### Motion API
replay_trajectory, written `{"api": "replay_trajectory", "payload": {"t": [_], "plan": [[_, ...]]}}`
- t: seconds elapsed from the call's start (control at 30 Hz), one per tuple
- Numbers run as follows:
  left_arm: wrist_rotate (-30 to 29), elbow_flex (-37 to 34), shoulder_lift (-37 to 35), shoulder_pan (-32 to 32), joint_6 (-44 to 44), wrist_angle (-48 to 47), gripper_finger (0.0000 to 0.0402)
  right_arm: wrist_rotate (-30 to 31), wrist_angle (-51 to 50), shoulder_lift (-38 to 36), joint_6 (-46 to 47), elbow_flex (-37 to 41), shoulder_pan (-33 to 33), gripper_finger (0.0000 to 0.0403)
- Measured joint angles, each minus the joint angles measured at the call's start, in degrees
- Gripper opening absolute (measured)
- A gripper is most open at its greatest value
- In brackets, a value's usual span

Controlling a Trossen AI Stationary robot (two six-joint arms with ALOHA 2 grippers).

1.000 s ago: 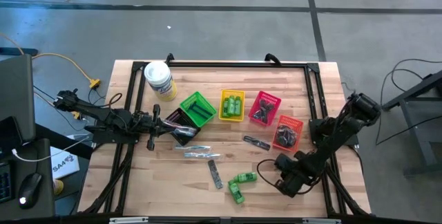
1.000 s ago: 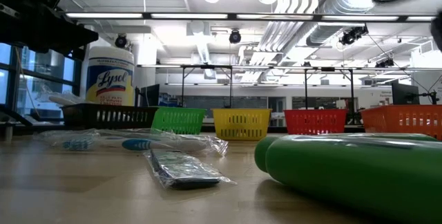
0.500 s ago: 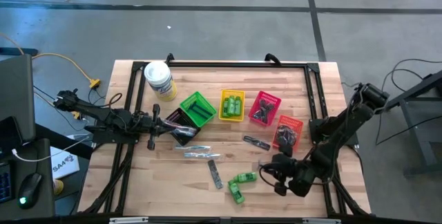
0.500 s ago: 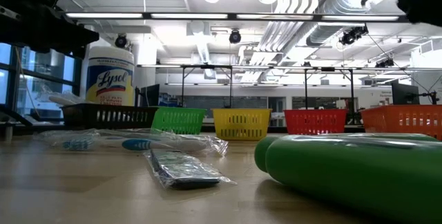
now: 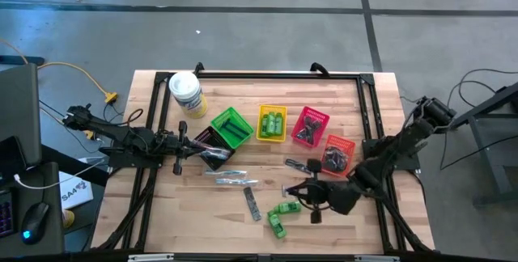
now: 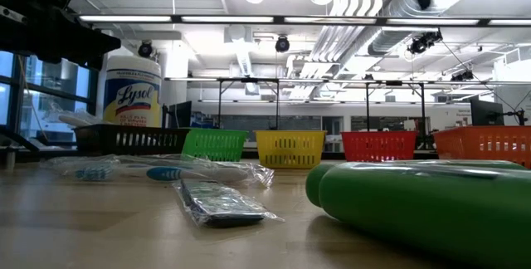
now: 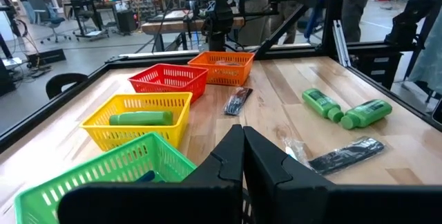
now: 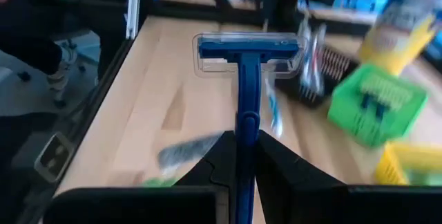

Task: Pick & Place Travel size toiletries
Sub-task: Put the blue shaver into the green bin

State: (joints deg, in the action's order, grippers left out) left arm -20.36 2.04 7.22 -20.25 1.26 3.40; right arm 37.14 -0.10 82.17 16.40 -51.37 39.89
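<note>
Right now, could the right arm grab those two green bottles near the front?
Probably not yet. The right gripper hangs close to the green bottles, with nothing in the way, but it is shut on a blue razor. It would likely have to drop the razor off first.

A pale butcher-block wooden table [image 5: 243, 221] stands on a grey polished concrete floor [image 5: 243, 19] crossed by dark seam lines. Overhead run long fluorescent strip lights [image 6: 249, 19] and silvery ventilation ducts [image 6: 398, 7] under a white ceiling. Tall windows [image 6: 41, 95] show off to one side. Farther back are workbenches [image 7: 90, 3] and a dark office chair [image 7: 65, 84].
</note>
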Motion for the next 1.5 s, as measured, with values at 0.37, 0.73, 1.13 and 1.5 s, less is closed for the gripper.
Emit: {"api": "replay_trajectory", "payload": {"t": [0.37, 0.73, 1.13, 1.5], "plan": [[-0.04, 0.0, 0.0, 0.0, -0.02, -0.02, 0.0, -11.19, 7.18, -4.98, -17.2, 0.01, -10.97, 0.0025], [0.11, 0.0, -0.02, -0.02, -1.51, -0.09, 0.0, -22.22, 9.72, -16.51, -25.42, 5.35, -19.05, 0.0025], [0.15, 0.0, -0.01, 0.0, -1.36, -0.09, 0.0, -26.56, 20.72, -40.75, -22.81, 26.74, -25.32, 0.0025], [0.24, 0.0, -0.02, -0.01, -1.51, -0.13, 0.0, -41.31, 42.14, -49.16, -20.48, 45.19, -37.06, 0.0025]]}}
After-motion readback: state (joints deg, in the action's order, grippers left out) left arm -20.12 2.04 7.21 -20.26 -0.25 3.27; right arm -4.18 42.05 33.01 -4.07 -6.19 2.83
